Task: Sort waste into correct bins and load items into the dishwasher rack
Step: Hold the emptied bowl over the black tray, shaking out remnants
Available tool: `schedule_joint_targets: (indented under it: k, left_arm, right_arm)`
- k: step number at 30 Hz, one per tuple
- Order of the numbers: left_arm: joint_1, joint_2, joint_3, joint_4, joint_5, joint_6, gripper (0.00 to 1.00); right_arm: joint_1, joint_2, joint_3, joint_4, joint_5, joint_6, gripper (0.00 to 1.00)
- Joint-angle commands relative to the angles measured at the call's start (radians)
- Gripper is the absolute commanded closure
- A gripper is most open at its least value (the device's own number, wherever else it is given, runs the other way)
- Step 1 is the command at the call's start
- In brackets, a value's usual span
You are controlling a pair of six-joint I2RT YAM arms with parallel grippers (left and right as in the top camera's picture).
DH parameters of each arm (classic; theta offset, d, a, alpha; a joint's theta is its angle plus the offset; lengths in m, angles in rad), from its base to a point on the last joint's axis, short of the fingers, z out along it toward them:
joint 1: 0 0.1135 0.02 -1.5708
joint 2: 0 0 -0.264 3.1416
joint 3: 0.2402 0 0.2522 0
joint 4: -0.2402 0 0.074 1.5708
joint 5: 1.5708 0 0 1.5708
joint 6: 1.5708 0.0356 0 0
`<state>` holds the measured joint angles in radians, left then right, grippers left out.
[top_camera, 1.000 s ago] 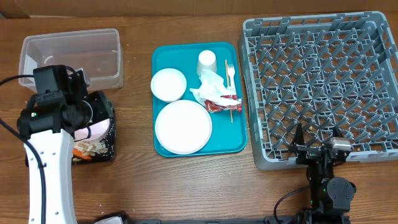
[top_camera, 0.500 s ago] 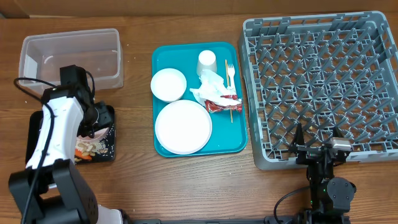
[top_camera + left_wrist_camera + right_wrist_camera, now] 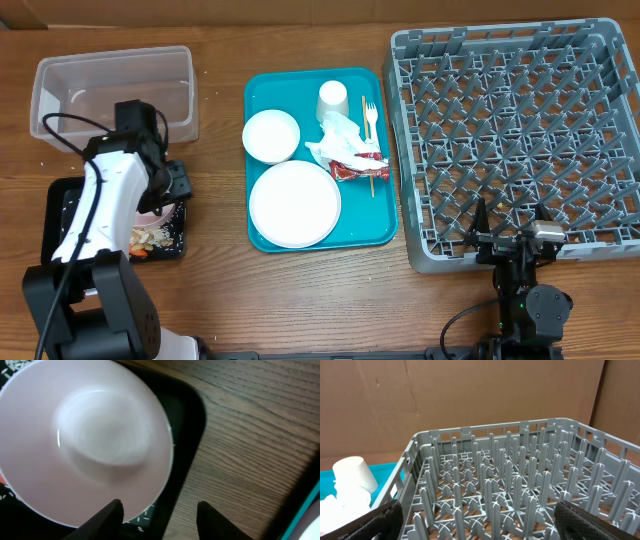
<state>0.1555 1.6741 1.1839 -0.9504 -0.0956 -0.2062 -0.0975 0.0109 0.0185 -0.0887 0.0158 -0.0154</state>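
My left gripper [image 3: 168, 188] hangs over the right end of the black tray [image 3: 60, 200]. In the left wrist view it [image 3: 160, 516] is open: one finger is over the rim of a white bowl [image 3: 90, 445] lying in the black tray [image 3: 187, 425], the other over bare wood. Rice-like scraps [image 3: 150, 238] lie in the tray beside the bowl [image 3: 152, 212]; the carrot is mostly hidden by my arm. The teal tray [image 3: 385, 215] holds a plate [image 3: 294, 203], a bowl [image 3: 271, 136], a cup [image 3: 332, 102], a fork [image 3: 370, 118], a napkin [image 3: 340, 140], a red wrapper [image 3: 350, 170] and a stick [image 3: 372, 182]. My right gripper [image 3: 480, 522] is open at the rack's [image 3: 520, 475] near edge.
The clear tub [image 3: 115, 90] stands behind the black tray at the far left. The grey rack [image 3: 520, 140] fills the right side, next to the teal tray. Loose rice grains [image 3: 150, 510] lie on the black tray by the bowl's rim.
My left arm has come down and turned over the black tray. The bowl, tilted beside the wrist a second ago, now sits under the open fingers. The right arm has not moved.
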Motion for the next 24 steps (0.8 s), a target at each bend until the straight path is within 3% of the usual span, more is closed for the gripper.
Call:
schedule_joint_targets:
  k: [1, 24]
  left_arm:
    - [-0.005, 0.008, -0.004, -0.006, -0.052, -0.001, 0.5]
    - [-0.004, 0.039, -0.057, 0.077, -0.088, -0.007, 0.5]
  right_arm:
    - [-0.002, -0.008, -0.01, 0.008, 0.009, -0.004, 0.0]
    - [-0.002, -0.008, -0.01, 0.008, 0.009, -0.004, 0.0]
